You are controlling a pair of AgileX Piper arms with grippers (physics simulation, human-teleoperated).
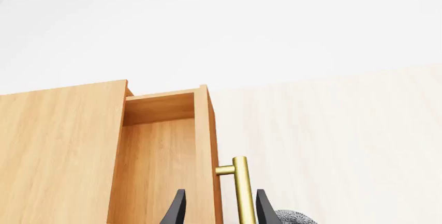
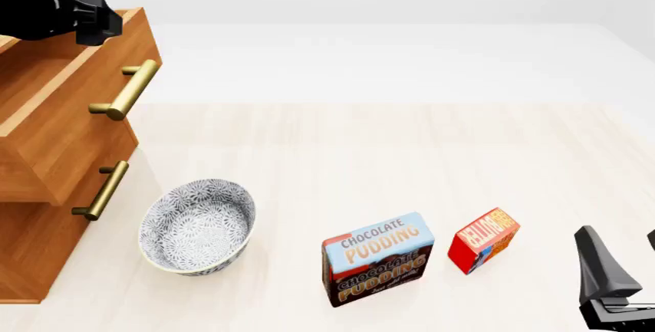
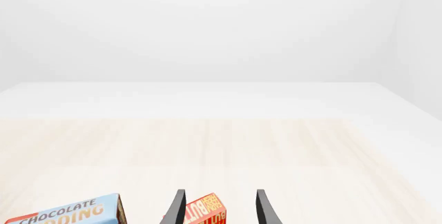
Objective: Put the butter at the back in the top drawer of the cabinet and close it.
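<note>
The butter (image 2: 483, 240) is a small red box standing on the table at the front right, beside the larger Chocolate Pudding box (image 2: 376, 259). My right gripper (image 2: 622, 259) is open, to the right of the butter and apart from it; in the right wrist view the butter (image 3: 204, 212) shows ahead between the fingertips (image 3: 177, 208). The cabinet (image 2: 41, 217) stands at the left with its top drawer (image 2: 61, 110) pulled out. My left gripper (image 2: 97, 16) hovers open above that drawer. The drawer's inside (image 1: 155, 157) is bare wood, and its brass handle (image 1: 241, 188) shows between the fingers.
A patterned grey-and-white bowl (image 2: 196, 225) sits on the table just in front of the cabinet's lower drawers. The second drawer's handle (image 2: 100, 190) sticks out near the bowl. The pudding box (image 3: 65, 214) shows beside the butter in the right wrist view.
</note>
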